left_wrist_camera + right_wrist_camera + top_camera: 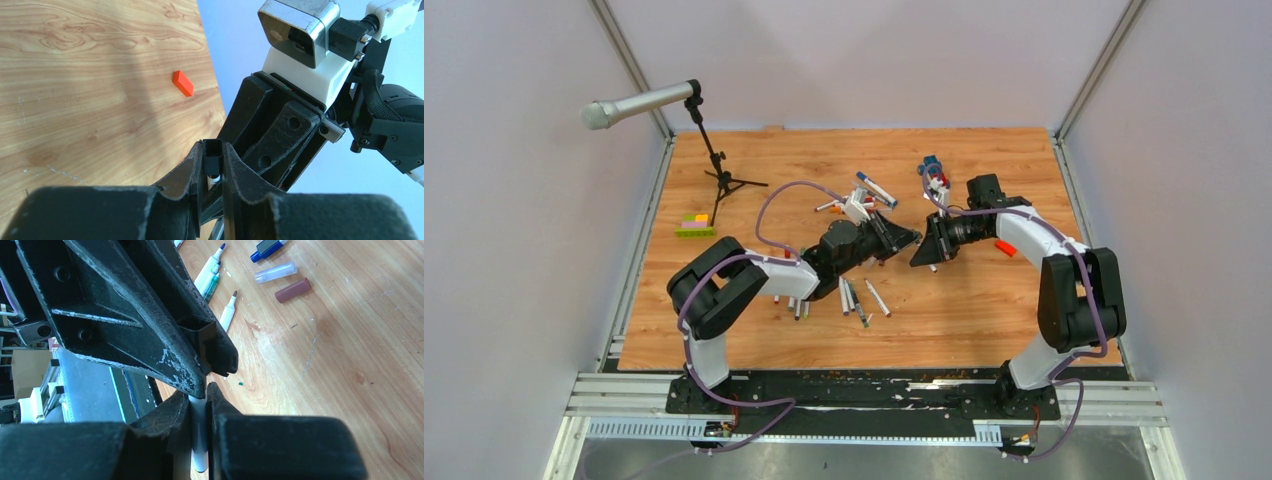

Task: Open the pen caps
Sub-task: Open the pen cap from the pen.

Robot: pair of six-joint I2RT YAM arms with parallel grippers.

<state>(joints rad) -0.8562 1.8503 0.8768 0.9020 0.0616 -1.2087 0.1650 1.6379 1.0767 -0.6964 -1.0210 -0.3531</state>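
My left gripper (910,240) and right gripper (925,252) meet tip to tip over the middle of the table, one pen between them. In the left wrist view my left gripper (214,152) is shut on the pen's black cap (214,156), with a bit of white barrel (214,179) below it. In the right wrist view my right gripper (199,396) is shut on the white barrel (199,445); the black cap (210,347) sits in the left fingers (150,320) just above. Whether cap and barrel have parted is hidden by the fingers.
Several loose pens (856,297) lie in front of the left arm, more at the back (864,195). Uncapped pens (210,271) and loose caps (292,290) lie on the wood. An orange block (1005,248), a toy car (932,170), a brick bar (694,226) and a microphone stand (717,165) are also there.
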